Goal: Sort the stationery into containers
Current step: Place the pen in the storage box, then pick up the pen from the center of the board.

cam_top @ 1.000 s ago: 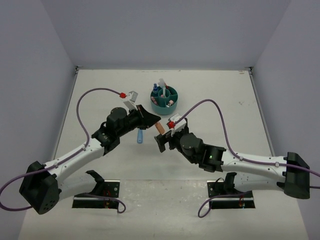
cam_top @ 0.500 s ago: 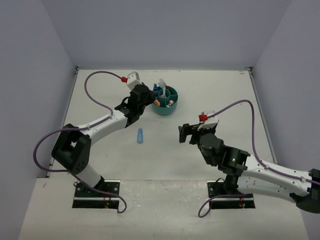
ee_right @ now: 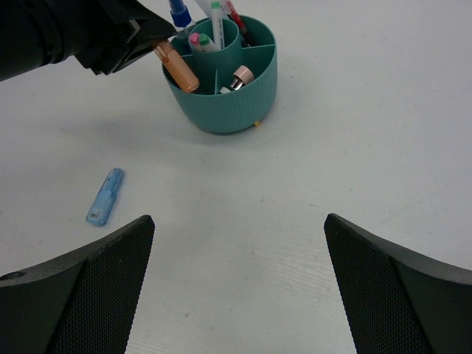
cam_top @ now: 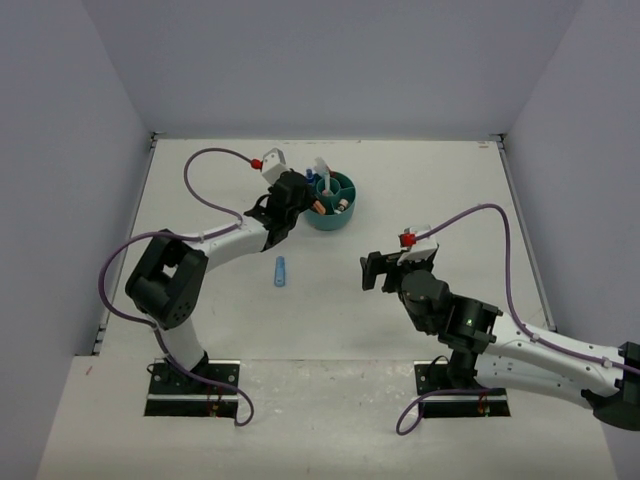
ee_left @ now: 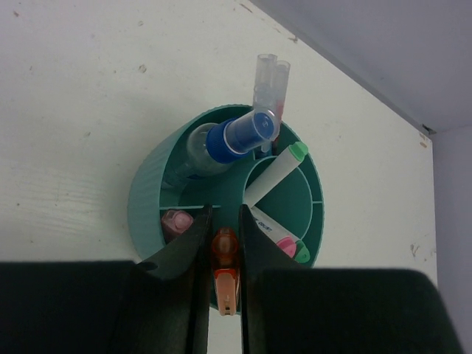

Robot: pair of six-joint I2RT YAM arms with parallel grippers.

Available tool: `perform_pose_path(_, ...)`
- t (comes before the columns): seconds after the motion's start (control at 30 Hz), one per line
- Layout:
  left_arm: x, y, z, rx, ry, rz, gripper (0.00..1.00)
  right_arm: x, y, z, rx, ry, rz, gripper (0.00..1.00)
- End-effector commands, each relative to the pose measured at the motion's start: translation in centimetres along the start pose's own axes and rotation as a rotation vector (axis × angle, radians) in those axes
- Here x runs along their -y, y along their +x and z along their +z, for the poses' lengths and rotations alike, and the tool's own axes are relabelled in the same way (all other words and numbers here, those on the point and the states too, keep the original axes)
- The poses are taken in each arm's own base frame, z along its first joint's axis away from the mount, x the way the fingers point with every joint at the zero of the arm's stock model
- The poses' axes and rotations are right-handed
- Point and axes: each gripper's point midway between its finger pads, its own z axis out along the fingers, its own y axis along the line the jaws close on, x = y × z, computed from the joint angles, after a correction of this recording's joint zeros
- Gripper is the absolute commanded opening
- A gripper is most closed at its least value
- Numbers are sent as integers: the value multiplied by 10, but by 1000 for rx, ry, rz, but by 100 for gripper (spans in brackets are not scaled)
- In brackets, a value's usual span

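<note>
While R gripper (ee_right: 240,217) gapes wide, empty, L gripper (ee_left: 224,219) pinches orange marker (ee_left: 225,269) over teal organiser (ee_left: 144,199) rim.

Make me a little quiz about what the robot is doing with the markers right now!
1. True or false: the right hand is holding something.
2. What does the left hand hold above the teal organiser? A) orange marker B) scissors C) ruler
3. Which thing lies alone on the table?
Key: 1 false, it is open and empty; 2 A; 3 the blue marker.
</note>
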Motion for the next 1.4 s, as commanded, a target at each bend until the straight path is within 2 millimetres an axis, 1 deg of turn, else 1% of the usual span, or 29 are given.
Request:
perform_pose_path(0.0, 10, -16, 8, 63, 40, -53, 16, -6, -4, 2, 19, -27, 17, 99)
perform_pose_path(0.03, 11, -15, 7, 58, 45, -50, 24, -6, -4, 2, 19, -28, 18, 99)
perform_pose_path(0.13, 13, -15, 4, 47, 56, -45, 35, -8, -3, 3, 17, -36, 18, 99)
perform_pose_path(0.3, 18, -25, -5, 64, 78, -51, 40, -11, -1, 6, 7, -42, 14, 99)
perform_pose_path(0.37, 23, -31, -12, 69, 95, -51, 42, -12, 0, 7, 2, -42, 13, 99)
perform_pose_path(0.4, 25, -37, -19, 74, 108, -53, 44, -14, 2, 8, -6, -48, 11, 99)
perform_pose_path(0.47, 30, -50, -37, 88, 134, -45, 48, -17, 8, 12, -29, -56, 10, 99)
perform_pose_path(0.5, 31, -56, -47, 93, 138, -26, 50, -18, 10, 15, -41, -56, 18, 99)
perform_pose_path(0.53, 29, -69, -65, 107, 133, -12, 55, -21, 14, 17, -58, -61, 30, 99)
perform_pose_path(0.57, 28, -72, -70, 110, 130, -9, 56, -25, 16, 20, -74, -72, 28, 99)
perform_pose_path(0.6, 19, -83, -86, 132, 106, 9, 65, -35, 19, 24, -110, -84, 36, 99)
perform_pose_path(0.63, 6, -95, -106, 158, 76, 29, 76, -45, 24, 28, -153, -91, 48, 99)
perform_pose_path(0.67, -4, -103, -123, 178, 64, 37, 83, -52, 27, 33, -190, -80, 56, 99)
perform_pose_path(0.7, -13, -109, -138, 194, 56, 46, 89, -57, 34, 36, -237, -70, 53, 99)
perform_pose_path(0.77, -39, -117, -178, 210, 43, 80, 96, -76, 47, 46, -324, -76, 51, 99)
perform_pose_path(0.8, -39, -126, -191, 236, 64, 72, 97, -86, 52, 51, -364, -86, 37, 99)
perform_pose_path(0.83, -45, -127, -200, 236, 57, 85, 97, -94, 59, 56, -403, -87, 21, 99)
perform_pose_path(0.9, -70, -134, -232, 250, 31, 112, 97, -123, 80, 77, -538, -77, -36, 97)
perform_pose_path(0.93, -78, -136, -242, 258, 22, 117, 97, -131, 88, 84, -583, -65, -50, 94)
perform_pose_path(1.0, -93, -136, -258, 252, 0, 152, 98, -144, 101, 97, -643, -35, -54, 92)
perform_pose_path(1.03, -97, -137, -264, 251, -5, 166, 98, -157, 97, 105, -643, -51, -46, 88)
perform_pose_path(1.1, -105, -137, -275, 241, -10, 184, 99, -165, 112, 113, -686, -46, -63, 83)
perform_pose_path(1.13, -109, -140, -285, 245, -7, 190, 100, -167, 131, 119, -728, -28, -84, 81)
perform_pose_path(1.17, -116, -139, -290, 237, -22, 207, 100, -171, 139, 124, -743, -28, -87, 79)
perform_pose_path(1.2, -123, -137, -294, 228, -42, 228, 100, -176, 142, 127, -749, -35, -84, 78)
perform_pose_path(1.23, -127, -138, -296, 228, -52, 241, 100, -183, 141, 131, -748, -49, -75, 75)
perform_pose_path(1.27, -133, -137, -298, 230, -68, 250, 100, -184, 150, 136, -763, -43, -87, 74)
perform_pose_path(1.33, -140, -135, -300, 228, -87, 265, 100, -192, 154, 143, -763, -51, -84, 70)
perform_pose_path(1.37, -143, -133, -299, 226, -91, 266, 100, -193, 157, 146, -769, -47, -89, 70)
